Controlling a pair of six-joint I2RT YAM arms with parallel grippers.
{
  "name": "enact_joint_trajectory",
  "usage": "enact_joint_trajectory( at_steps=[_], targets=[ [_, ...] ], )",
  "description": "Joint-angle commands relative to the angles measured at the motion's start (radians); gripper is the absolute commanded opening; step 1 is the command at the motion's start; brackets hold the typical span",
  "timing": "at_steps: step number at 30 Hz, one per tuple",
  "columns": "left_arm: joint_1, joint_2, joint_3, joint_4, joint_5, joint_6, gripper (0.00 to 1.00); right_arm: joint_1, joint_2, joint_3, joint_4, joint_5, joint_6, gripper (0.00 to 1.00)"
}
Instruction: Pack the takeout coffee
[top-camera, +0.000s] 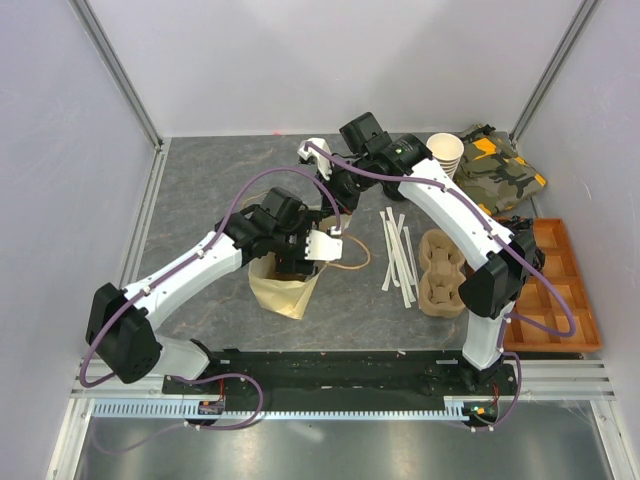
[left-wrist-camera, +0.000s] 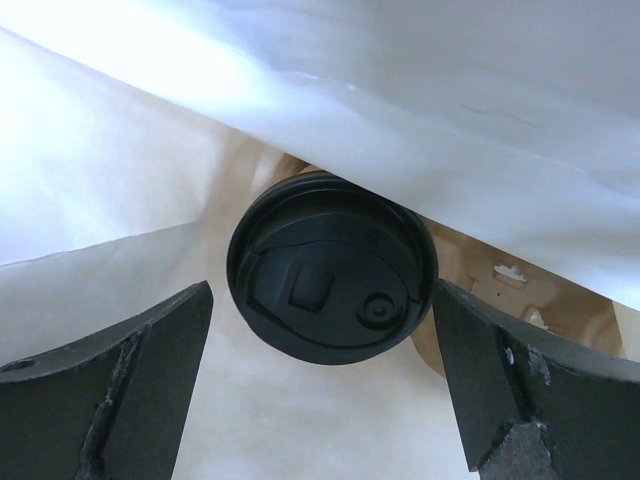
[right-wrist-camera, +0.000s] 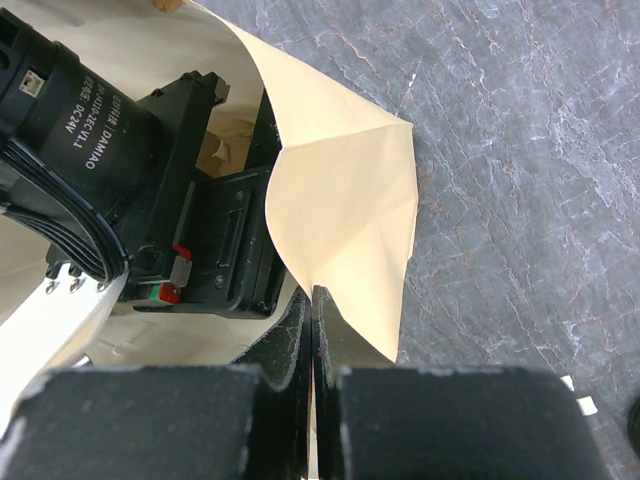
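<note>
1. The takeout coffee, a small brown kraft-paper cup with a round black plastic lid (left-wrist-camera: 330, 270), is sitting inside the tan paper bag (top-camera: 285, 290). The bag is standing upright on the grey stone-patterned counter (top-camera: 200, 180), at 9 o'clock from the moulded pulp cup carrier (top-camera: 440, 270).
2. The left fingers (left-wrist-camera: 130, 390) are reaching into the bag mouth and standing wide apart. In the left wrist view they are flanking the lid at 8 o'clock and 4 o'clock, with a visible gap on each side, so they are gripping nothing.
3. The right fingers (right-wrist-camera: 290, 345) are pressed together on the bag's rim at its 1 o'clock edge, holding the mouth up and open.
4. Judged step: the cup is being released, and the left arm is due to come out.
5. Whether the cup base is resting flat on the bag floor is not visible. Confirming this before leaving it is advisable.
6. For a clean exit, the left fingers should be staying spread and rising straight along the line of entry. Any sideways drift risks clipping the lid and tipping the cup.
7. A fold of bag wall (left-wrist-camera: 420, 120) is hanging close over the lid at 12 o'clock. The right fingers should be holding the rim taut so the paper is not dragging on the wrist.
8. The rim should be let go only after the left fingers are clear of the mouth.
</note>
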Motion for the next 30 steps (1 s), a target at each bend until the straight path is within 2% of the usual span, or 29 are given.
enact_joint_trajectory(
  at_steps=[1, 20, 30],
  targets=[
    [0.003, -0.025, 0.043, -0.042, 0.046, 0.039, 0.98, 0.005, -0.001, 0.015, -0.033, 0.002, -0.01, 0.0],
    [0.002, -0.081, 0.096, -0.092, 0.134, 0.059, 0.98, 0.005, -0.004, 0.016, -0.018, 0.028, -0.004, 0.0],
    [0.005, -0.13, 0.115, -0.062, 0.169, 0.04, 0.97, 0.004, -0.007, 0.012, -0.01, 0.032, -0.004, 0.0]
  ],
)
